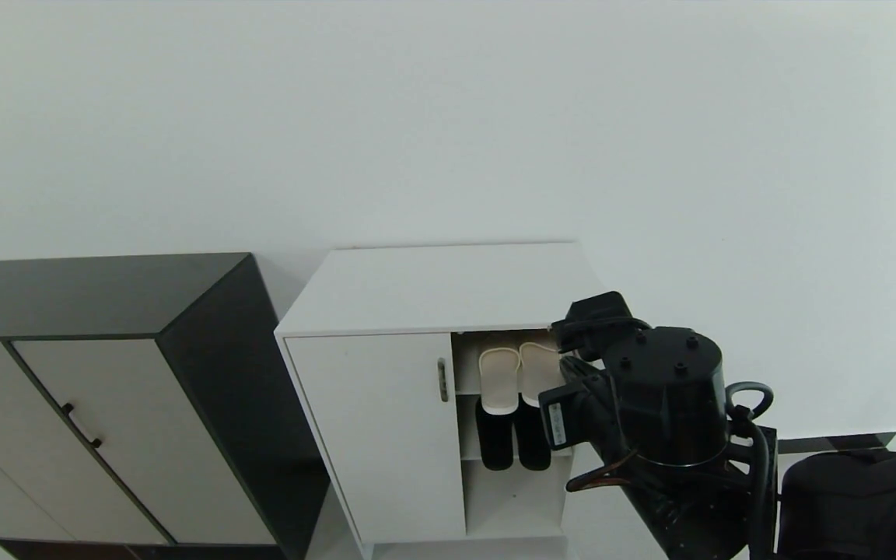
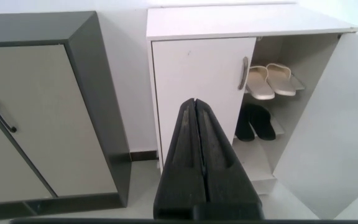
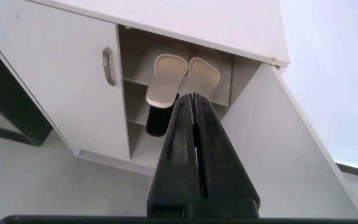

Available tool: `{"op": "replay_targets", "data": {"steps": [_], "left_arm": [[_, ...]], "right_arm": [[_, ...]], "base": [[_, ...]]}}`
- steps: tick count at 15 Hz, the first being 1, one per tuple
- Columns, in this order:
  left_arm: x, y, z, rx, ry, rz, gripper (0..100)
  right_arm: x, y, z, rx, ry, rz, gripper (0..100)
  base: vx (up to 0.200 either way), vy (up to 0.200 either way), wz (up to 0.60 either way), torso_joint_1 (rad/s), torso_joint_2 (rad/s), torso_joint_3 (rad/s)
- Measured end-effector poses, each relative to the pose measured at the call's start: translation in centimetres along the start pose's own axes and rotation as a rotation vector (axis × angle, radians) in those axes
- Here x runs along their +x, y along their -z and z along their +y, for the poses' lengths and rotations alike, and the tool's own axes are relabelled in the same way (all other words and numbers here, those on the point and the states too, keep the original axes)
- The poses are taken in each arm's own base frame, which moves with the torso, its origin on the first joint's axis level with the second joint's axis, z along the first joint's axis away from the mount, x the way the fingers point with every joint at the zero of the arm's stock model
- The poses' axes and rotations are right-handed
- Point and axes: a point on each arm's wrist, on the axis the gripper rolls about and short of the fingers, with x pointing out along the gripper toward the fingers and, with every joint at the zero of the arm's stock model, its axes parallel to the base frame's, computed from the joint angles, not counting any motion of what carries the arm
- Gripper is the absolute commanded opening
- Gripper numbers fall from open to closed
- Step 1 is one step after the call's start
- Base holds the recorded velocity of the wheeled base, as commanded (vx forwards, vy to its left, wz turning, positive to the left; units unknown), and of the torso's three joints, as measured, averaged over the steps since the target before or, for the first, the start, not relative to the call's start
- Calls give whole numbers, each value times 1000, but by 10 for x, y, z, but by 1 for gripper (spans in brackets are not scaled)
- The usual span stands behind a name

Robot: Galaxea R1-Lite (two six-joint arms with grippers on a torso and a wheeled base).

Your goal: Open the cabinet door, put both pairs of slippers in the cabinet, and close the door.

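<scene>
The white cabinet (image 1: 432, 288) has its left door (image 1: 378, 428) closed and its right door (image 2: 347, 124) swung open. A pair of white slippers (image 1: 516, 373) lies on the upper shelf, toes outward. Below it, a pair of black slippers (image 1: 512, 439) rests on the middle shelf. My right arm (image 1: 650, 404) hangs in front of the cabinet's open right side. The right gripper (image 3: 194, 96) is shut and empty, facing the white slippers (image 3: 185, 78) and the open door (image 3: 284, 149). My left gripper (image 2: 194, 101) is shut and empty, farther back, facing the closed left door (image 2: 197, 74).
A larger dark cabinet (image 1: 106, 295) with pale doors and black handles stands against the wall to the left of the white one. A narrow gap separates them. The bottom shelf of the white cabinet (image 1: 514, 498) holds nothing. A plain white wall is behind.
</scene>
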Motion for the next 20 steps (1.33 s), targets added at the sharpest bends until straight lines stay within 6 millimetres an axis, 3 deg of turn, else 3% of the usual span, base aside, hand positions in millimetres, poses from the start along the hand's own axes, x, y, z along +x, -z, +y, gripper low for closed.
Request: {"op": "replay_targets", "data": {"steps": [10,16,20], "left_arm": [[0,0,0,2,1,0,0],[0,0,0,2,0,0,0],[0,0,0,2,0,0,0]], "right_arm": [[0,2,0,-5,-11,7,0],[1,2,-1,-5,-9,8,0],[8,1,-10,3,24,9,0]], "base": [[0,0,0,0,0,0],[0,0,-600,5,1,3],[0,0,0,0,0,0]]}}
